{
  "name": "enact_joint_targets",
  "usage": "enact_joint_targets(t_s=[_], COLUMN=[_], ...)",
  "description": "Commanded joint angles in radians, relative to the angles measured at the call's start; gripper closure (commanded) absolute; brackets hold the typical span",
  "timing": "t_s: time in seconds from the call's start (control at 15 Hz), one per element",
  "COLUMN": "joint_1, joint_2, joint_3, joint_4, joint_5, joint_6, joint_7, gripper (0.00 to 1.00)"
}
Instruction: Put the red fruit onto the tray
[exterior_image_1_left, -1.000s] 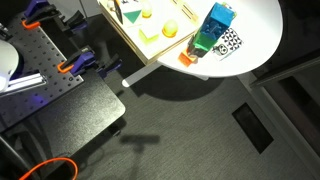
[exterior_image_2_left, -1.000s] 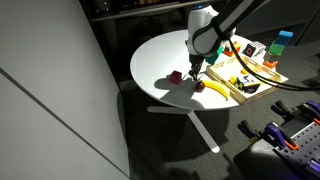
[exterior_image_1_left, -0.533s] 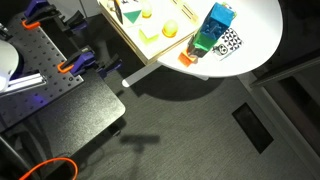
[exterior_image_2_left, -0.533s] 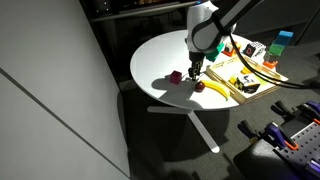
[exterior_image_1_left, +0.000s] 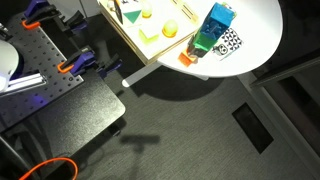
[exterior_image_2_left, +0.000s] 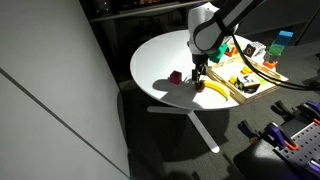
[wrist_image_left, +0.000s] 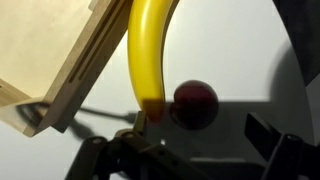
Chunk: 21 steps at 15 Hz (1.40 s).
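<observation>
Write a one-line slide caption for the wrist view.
Open gripper above the red fruit, which lies on the white tabletop beside a banana tip, outside the wooden tray.

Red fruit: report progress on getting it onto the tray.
Done: nothing yet. The red fruit lies on the white table by the banana tip, outside the tray. In hand: the gripper hovers just above it, gripping nothing. Left: grasp, lift, carry over the tray's edge, release.
</observation>
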Motion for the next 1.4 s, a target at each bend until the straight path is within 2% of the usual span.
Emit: enact_joint_targets(t_s=[0.0,1.33], joint_1=[-0.020,-0.016], joint_2=[-0.038,0.046], joint_3=[0.019,0.014], joint_4=[-0.050,-0.029], joint_5=[0.007,-0.018], joint_6=[-0.029,0.068], joint_7=[0.014,0.005], gripper=[0.00,0.02])
